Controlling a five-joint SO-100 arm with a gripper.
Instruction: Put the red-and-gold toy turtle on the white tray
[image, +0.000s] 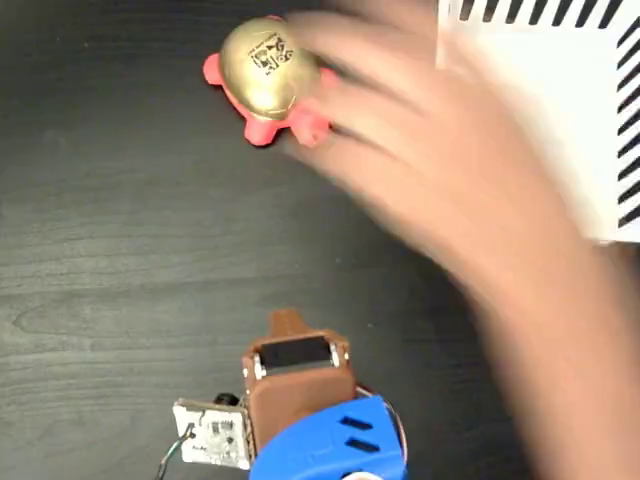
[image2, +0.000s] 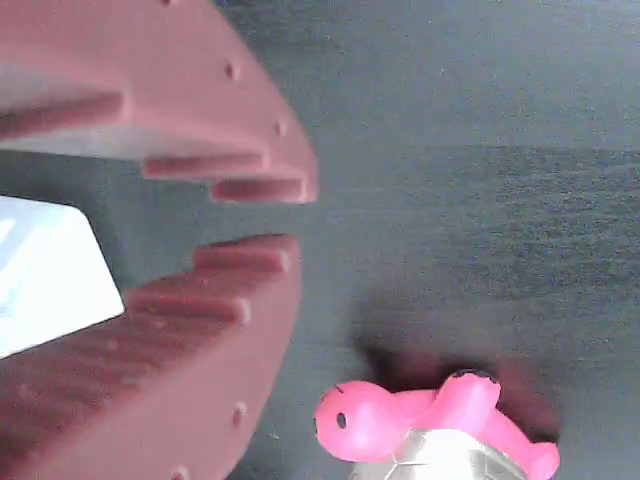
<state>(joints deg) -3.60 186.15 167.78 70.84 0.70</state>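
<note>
The red-and-gold toy turtle (image: 265, 75) sits on the dark table at the top, left of centre, its gold shell facing up. A person's blurred hand (image: 430, 170) reaches in from the lower right and touches or covers the turtle's right side. The white tray (image: 545, 110) with black edge stripes lies at the top right, partly behind the hand. My arm (image: 300, 400) stays low at the bottom, far from the turtle. In the wrist view my gripper (image2: 297, 220) is open by a narrow gap, with nothing between its fingers, and the turtle (image2: 430, 435) lies at the bottom edge.
Dark wood-grain table (image: 110, 250) fills both views. A small white circuit board with wires (image: 212, 435) hangs beside the arm at the bottom left. A pale shape (image2: 45, 280) shows behind the fingers in the wrist view; I cannot tell what it is.
</note>
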